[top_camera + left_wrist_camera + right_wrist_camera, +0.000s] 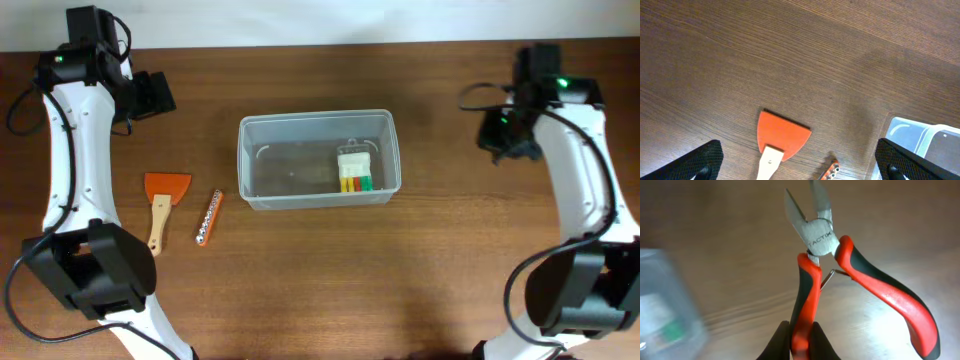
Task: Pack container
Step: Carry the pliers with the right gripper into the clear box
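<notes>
The clear plastic container (318, 158) stands at the table's middle, holding a small white box with coloured pieces (354, 170); its corner shows in the left wrist view (920, 135) and blurred in the right wrist view (665, 310). My right gripper (801, 340) is shut on one handle of red-and-black pliers (815, 275), held above the table right of the container; in the overhead view the gripper (503, 135) hides them. My left gripper (800, 170) is open and empty above an orange scraper (780, 137) and a bit holder (829, 171).
The orange scraper (163, 200) with a wooden handle and the orange bit holder (208, 217) lie left of the container. The table's far edge runs along the top of the overhead view.
</notes>
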Robot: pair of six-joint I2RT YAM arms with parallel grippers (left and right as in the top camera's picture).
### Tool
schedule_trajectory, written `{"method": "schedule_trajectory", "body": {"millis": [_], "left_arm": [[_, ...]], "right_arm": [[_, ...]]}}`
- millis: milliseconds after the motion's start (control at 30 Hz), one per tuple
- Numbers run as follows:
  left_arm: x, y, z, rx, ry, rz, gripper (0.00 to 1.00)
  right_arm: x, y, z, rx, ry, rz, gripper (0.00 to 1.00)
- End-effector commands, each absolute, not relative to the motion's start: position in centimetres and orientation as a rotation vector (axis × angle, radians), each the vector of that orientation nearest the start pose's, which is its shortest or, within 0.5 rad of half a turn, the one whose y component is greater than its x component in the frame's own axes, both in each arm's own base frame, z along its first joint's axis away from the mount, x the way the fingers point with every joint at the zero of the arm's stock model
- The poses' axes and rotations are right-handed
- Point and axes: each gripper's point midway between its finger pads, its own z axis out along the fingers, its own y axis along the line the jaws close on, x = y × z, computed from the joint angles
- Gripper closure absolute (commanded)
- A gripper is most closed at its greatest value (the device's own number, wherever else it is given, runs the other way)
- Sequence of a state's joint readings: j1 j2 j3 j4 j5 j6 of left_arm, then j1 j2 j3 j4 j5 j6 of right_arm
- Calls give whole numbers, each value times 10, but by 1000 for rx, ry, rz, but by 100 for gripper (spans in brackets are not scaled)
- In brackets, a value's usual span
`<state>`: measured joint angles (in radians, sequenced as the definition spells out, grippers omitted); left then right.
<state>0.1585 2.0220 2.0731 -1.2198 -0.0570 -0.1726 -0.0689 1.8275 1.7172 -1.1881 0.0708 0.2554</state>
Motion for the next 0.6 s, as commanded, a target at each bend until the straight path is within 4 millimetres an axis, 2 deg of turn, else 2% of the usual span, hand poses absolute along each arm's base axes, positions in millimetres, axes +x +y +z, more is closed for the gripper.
{"method": "schedule_trajectory", "body": {"millis": [0,133,333,433,467,567], "left_arm": [[466,86,203,-460,2685,81,1],[466,86,203,-460,2685,81,1],[466,86,203,-460,2685,81,1],[466,86,203,-460,2685,81,1],[466,86,203,-460,2685,81,1],[466,86,203,-460,2685,81,1]], "right_arm": [[414,7,199,301,2770,-41,91],[415,61,214,149,2748,7,91],[404,135,214,-56,2734,66,91],[401,163,211,-108,2718,94,91],[402,179,208,-140,2707,111,91],[406,195,197,-165,2708,121,90]]}}
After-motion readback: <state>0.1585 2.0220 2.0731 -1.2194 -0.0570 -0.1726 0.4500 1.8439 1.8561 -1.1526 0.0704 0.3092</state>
